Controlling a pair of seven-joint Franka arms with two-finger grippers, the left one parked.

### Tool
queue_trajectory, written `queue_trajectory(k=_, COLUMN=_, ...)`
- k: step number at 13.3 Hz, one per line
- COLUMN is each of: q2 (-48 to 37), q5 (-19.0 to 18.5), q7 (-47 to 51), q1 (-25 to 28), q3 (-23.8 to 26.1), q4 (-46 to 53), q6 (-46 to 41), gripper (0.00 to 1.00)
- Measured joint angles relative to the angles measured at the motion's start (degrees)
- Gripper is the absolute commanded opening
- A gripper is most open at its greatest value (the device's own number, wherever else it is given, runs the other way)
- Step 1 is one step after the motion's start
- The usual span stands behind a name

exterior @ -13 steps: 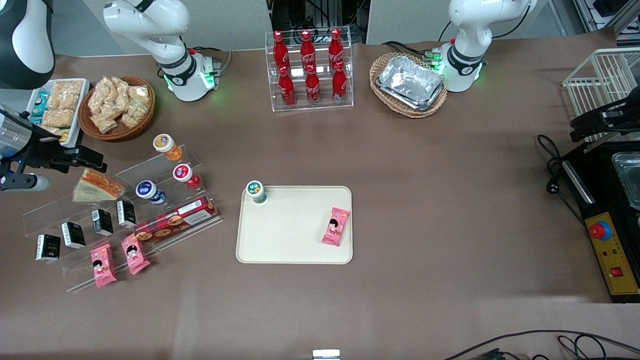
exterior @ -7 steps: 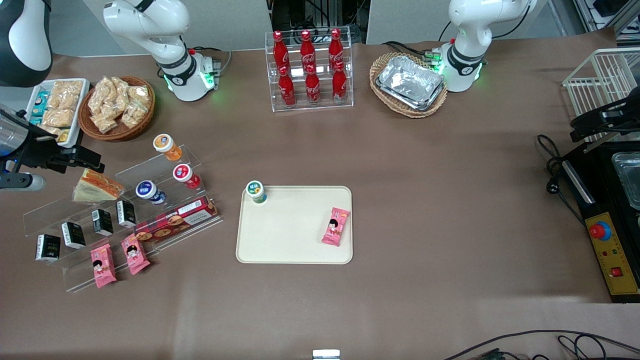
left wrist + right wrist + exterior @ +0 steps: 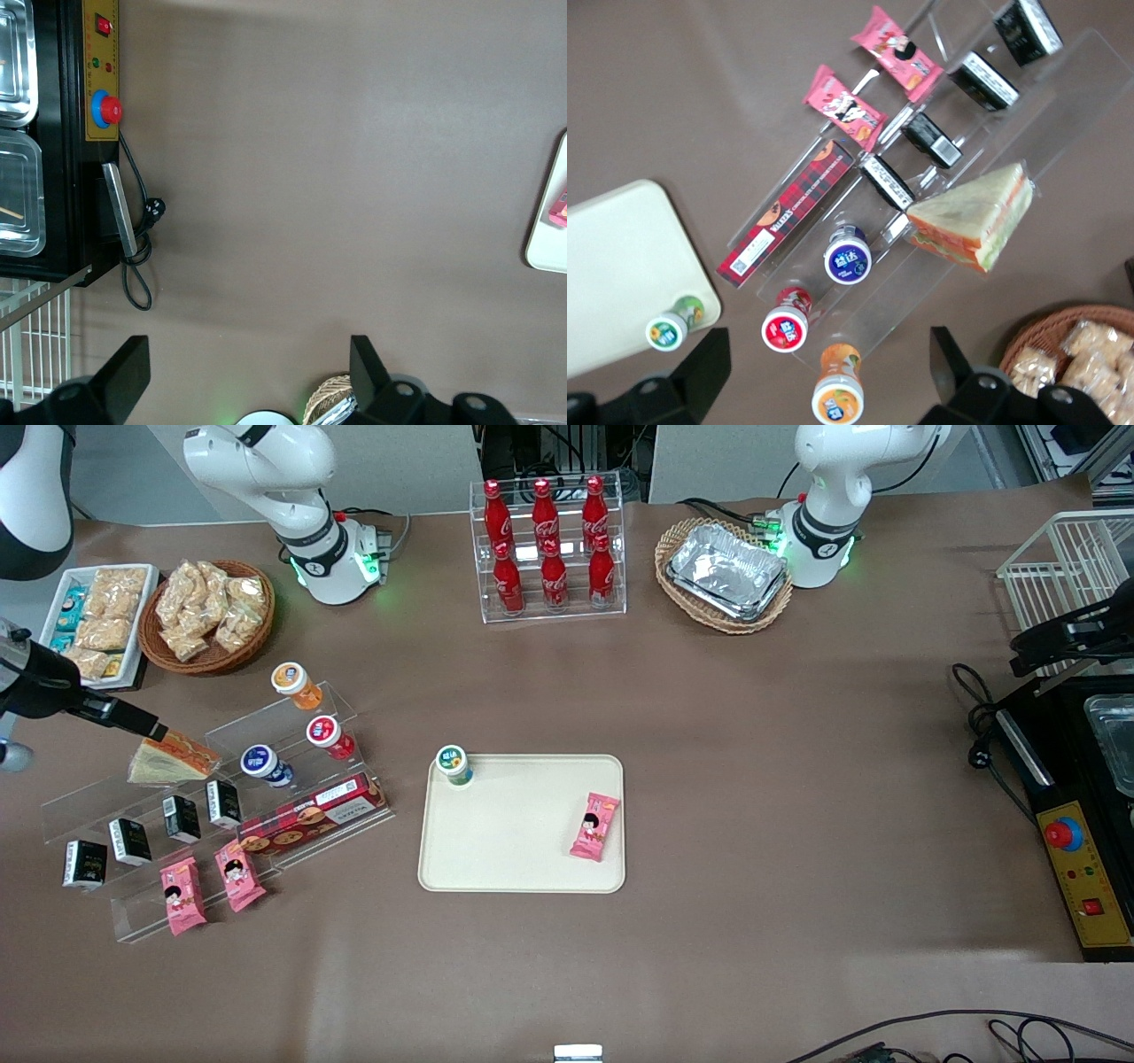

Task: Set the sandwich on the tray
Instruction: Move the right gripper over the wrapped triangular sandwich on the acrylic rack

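Overhead front view; downward wrist views sharing tray point(image 3: 521, 824).

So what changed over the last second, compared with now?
The right arm's gripper swung round at the working arm's end of the table; one finger's tip is now above and clear of the triangular wrapped sandwich on the clear acrylic stand. Nothing is grasped. The sandwich, cream rectangular tray and its pink packet stayed put.

Cream tray point(image 3: 518, 841), orange-green-filled sandwich point(image 3: 976, 218)
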Motion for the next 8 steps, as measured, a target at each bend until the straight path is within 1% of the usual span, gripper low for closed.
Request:
queue_trajectory(k=5, q2=0.0, q5=-0.1, q7=18.9, q1=-1.8, q3=0.0, q4=0.0, q6=0.0, gripper=1.0)
queue_trajectory(k=8, q2=0.4, q5=-0.6, q7=25.6, q1=-3.8, q3=0.0, q4=0.0, q6=-0.2, gripper=1.0)
